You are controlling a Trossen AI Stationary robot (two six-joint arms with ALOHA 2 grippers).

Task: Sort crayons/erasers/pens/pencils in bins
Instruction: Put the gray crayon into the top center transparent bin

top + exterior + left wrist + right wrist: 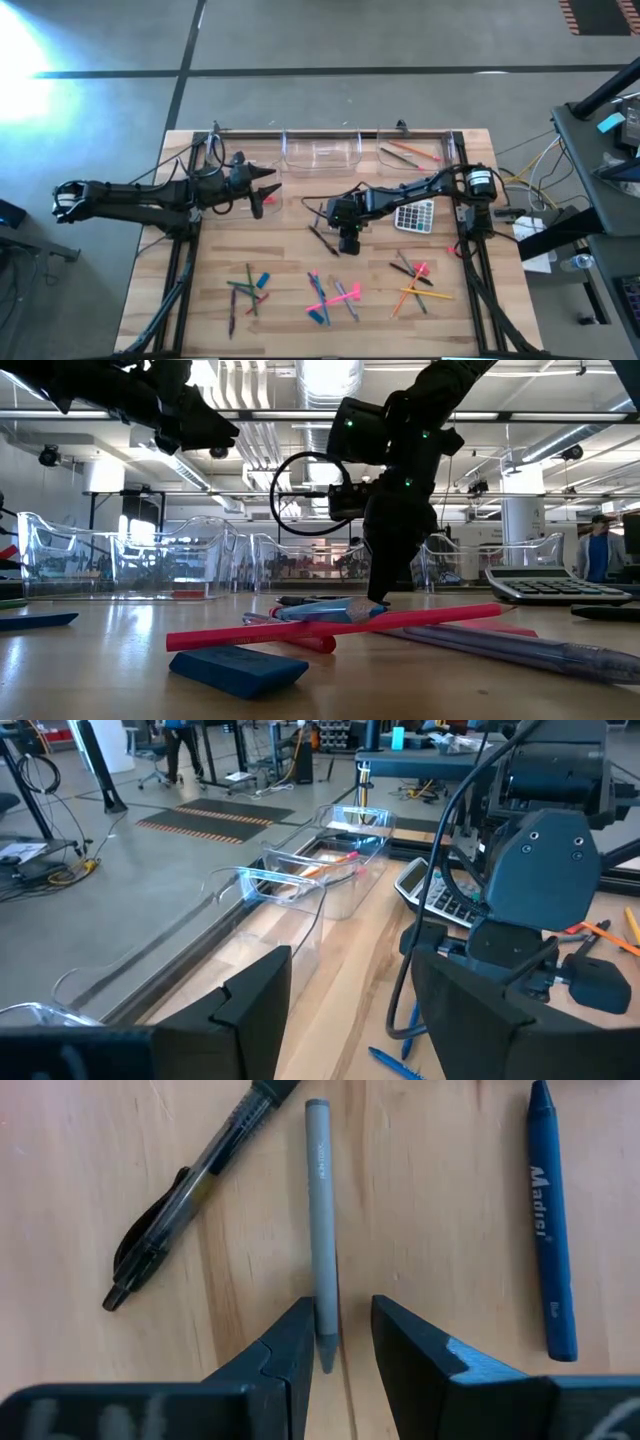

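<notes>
Right claw [338, 1342], jaws apart astride the grey crayon [320, 1210] tip on the surface [440, 1200]; suggest centring before closing, clear of the black pen [190, 1195]; left claw [262, 186] waits open.

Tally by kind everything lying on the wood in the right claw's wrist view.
Pens: 1, the black pen
Crayons: 2, the grey crayon and the blue crayon
Total: 3

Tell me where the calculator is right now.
In the high view the calculator lies on the table's right side, just beneath the right arm's forearm, in front of the clear bin holding orange pencils.
</notes>
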